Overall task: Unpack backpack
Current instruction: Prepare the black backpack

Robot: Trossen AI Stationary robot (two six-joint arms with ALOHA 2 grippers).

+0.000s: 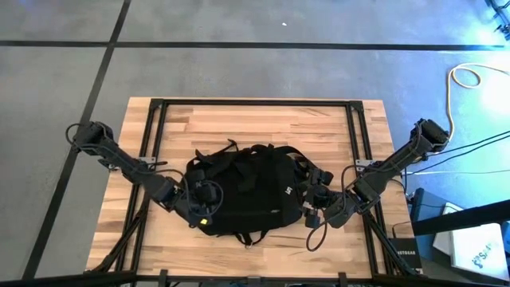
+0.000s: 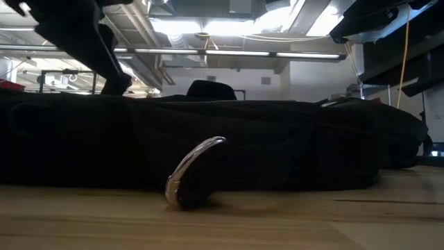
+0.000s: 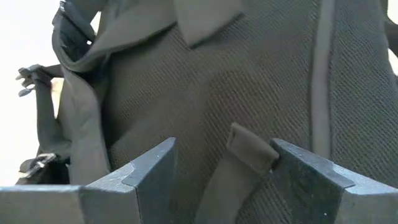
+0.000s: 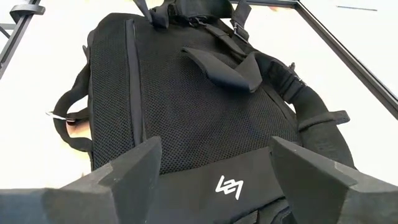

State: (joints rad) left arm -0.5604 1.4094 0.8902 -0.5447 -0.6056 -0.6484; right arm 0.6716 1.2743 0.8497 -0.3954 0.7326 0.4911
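Observation:
The black backpack lies flat in the middle of the wooden table, its white logo toward the right side. Its loop handle rests on the table at the near edge. My left gripper hangs open over the pack's left part, tilted down. In the left wrist view its fingers stand on either side of a short fabric strap tab. My right gripper is open just above the pack's right end, with nothing between its fingers. My left gripper stands open around the strap tab's end, coming slanting down from the table's left. The tab's tip lies right beside one finger; whether it touches that finger, I cannot tell.
Black metal frame rails run along the table's left, right and far sides. A loop of my right arm's own cable hangs over the table by my right gripper. Bare wood shows beyond the pack toward the far edge.

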